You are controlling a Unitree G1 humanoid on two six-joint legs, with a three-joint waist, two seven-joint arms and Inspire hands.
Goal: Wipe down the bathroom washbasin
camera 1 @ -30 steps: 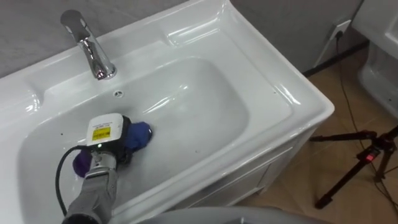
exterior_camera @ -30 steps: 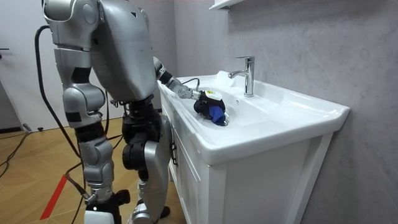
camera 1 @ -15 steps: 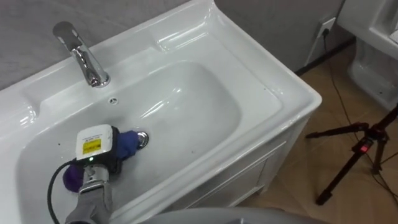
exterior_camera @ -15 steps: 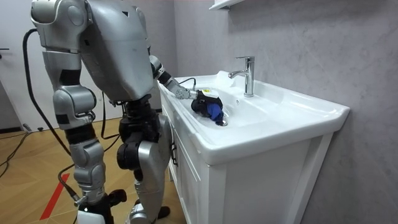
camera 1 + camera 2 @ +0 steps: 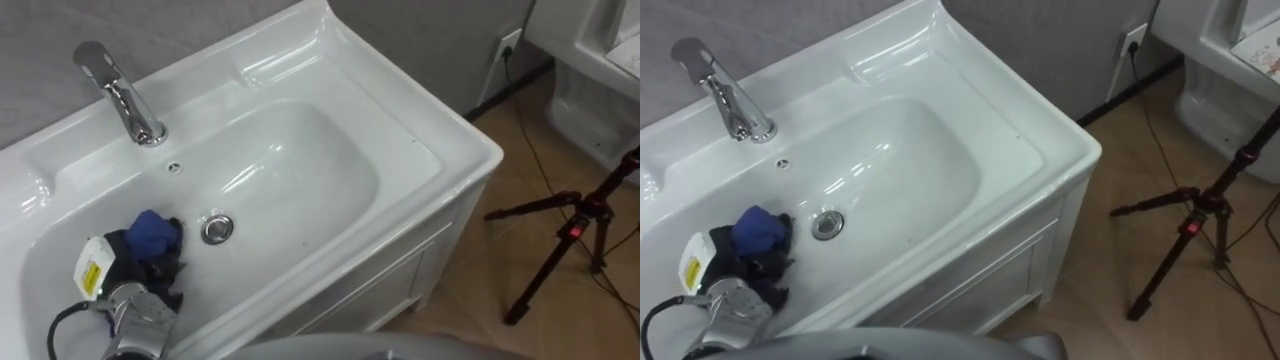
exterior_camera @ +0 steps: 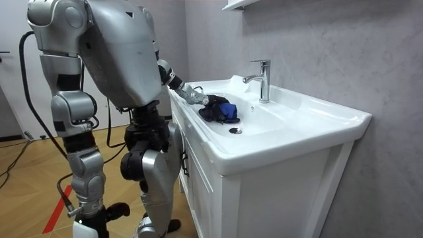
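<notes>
Clutching a bunched blue cloth (image 5: pixel 152 232), left robot hand (image 5: pixel 136 264) is resting just left of the round metal drain (image 5: pixel 217 228) in the white ceramic basin (image 5: pixel 300 170)

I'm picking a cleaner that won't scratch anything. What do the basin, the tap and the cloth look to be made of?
Basin: probably glazed white ceramic, glossy, with bright highlights on its smooth curves. Tap: polished metal, likely chrome-plated, going by its mirror-like reflections. Cloth: soft blue fabric, matte and crumpled, perhaps microfibre.
</notes>
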